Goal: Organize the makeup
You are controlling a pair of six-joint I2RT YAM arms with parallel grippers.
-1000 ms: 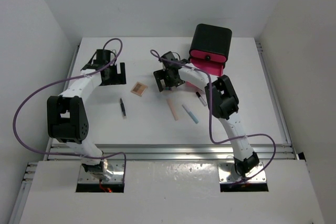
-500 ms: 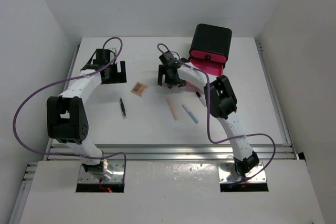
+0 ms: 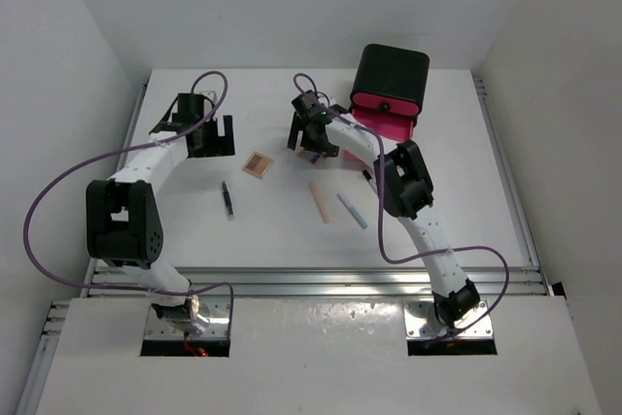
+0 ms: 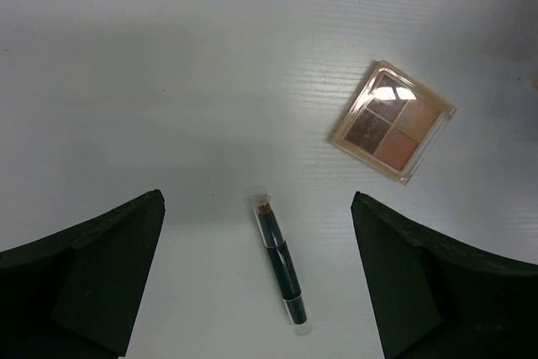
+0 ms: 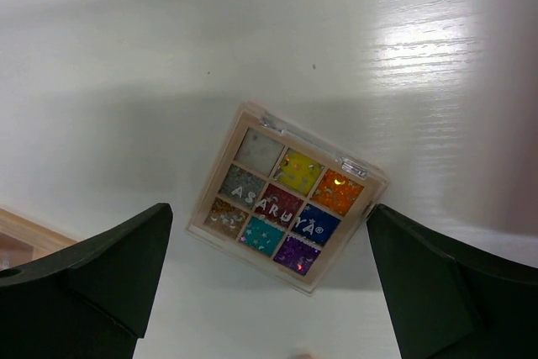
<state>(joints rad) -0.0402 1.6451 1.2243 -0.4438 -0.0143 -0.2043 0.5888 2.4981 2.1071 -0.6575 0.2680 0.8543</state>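
Sorting day on the white table (image 3: 185, 230): the right pincer (image 5: 269, 208) hangs spread wide and empty straight above a nine-pan glitter palette (image 5: 288, 197) (its lid reads "ASARUYA"). The palette lies flat and askew on the table, and the pincer looks lined up to grasp it. The left pincer (image 4: 258, 199), just as wide and holding nothing, looks down on a four-pan eyeshadow palette (image 4: 393, 121) and a black pencil (image 4: 282, 262). These two lie apart from each other, and the arm seems to be waiting its turn. A pink stick (image 3: 320, 202) and a blue stick (image 3: 353, 211) lie side by side nearer the arms, well short of the black box with pink drawers (image 3: 391, 75) at the far right. Since a second ago the right wrist has drawn a little toward the table's far edge. The left arm and the loose makeup have not shifted.
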